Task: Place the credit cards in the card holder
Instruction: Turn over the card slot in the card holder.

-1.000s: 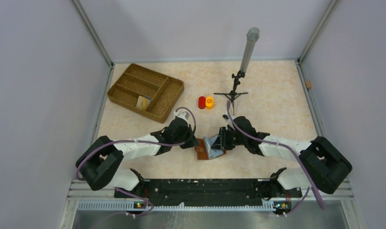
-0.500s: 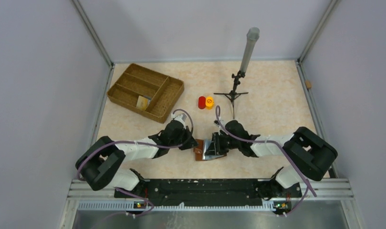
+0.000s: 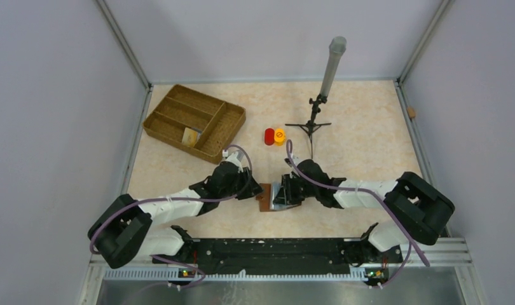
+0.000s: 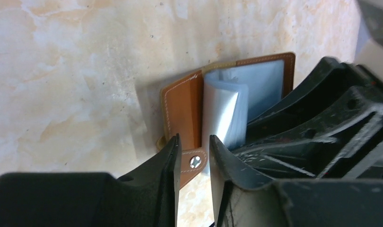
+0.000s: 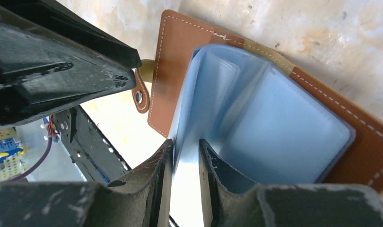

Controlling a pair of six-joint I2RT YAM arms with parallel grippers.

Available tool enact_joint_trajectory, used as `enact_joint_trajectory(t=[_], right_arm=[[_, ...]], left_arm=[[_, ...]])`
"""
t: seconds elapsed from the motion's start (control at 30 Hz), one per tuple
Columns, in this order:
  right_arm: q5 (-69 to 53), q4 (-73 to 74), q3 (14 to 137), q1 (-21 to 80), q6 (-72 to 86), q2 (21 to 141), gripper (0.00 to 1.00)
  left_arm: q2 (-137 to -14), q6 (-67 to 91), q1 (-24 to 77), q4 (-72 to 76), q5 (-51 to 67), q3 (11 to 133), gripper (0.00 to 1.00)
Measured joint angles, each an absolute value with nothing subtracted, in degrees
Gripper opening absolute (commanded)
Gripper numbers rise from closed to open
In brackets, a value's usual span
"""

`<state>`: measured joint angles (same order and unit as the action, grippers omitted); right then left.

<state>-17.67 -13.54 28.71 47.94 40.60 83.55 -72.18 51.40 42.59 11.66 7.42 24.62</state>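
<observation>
Two arms are seen, one on each side, reaching in low over the worktop (image 3: pixel 369 127) until they almost meet. One card holder (image 4: pixel 182 106) is laid open and flat on the worktop between them, near the front edge. It is brown with pale stitching. One small strap (image 4: pixel 194 162) with a round metal snap is seen at its edge.

The left gripper (image 4: pixel 194 138) is placed at that strap. Its two fingers are spread a little, and the strap lies in the gap without being squeezed.

The right gripper (image 5: pixel 185 141) is placed at the other side. Its two fingers are slightly apart at the pale blue sleeves (image 5: pixel 274 127) inside the card holder, and some of these sleeves stand up off the leather.

Farther back, two round caps are set side by side, touching: one red cap (image 3: pixel 269 136) and one orange cap (image 3: pixel 280 136). To the left, one wicker tray (image 3: pixel 220 133) with dividers is seen. One yellowish credit card (image 3: pixel 191 135) is lying in a compartment on its near side, well apart from the card holder. Behind the caps, one small black stand (image 3: pixel 313 124) is set up, and one grey tube (image 3: pixel 334 60) is carried on top of it.
</observation>
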Motion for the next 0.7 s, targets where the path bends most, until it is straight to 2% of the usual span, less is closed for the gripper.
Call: enact_joint_trajectory(t=[0.3,0.5,0.6,0.7], right_arm=[[-16.1,-9.56,31.29,48.49,39.51,79.53,0.46],[-14.96,-8.54,31.29,48.62,39.44,77.12,0.47],[-13.3,-7.7,31.29,48.62,39.46,76.79,0.45],[-11.81,-6.63,31.29,48.62,39.48,76.71,0.45]], left_arm=[[-71.79,51.96,42.54,11.07,6.83,23.11,0.24],[-71.81,51.94,42.54,10.17,6.15,23.11,0.25],[-71.09,51.83,42.5,8.56,5.23,23.11,0.29],[-68.64,50.98,42.5,6.76,4.14,23.11,0.44]])
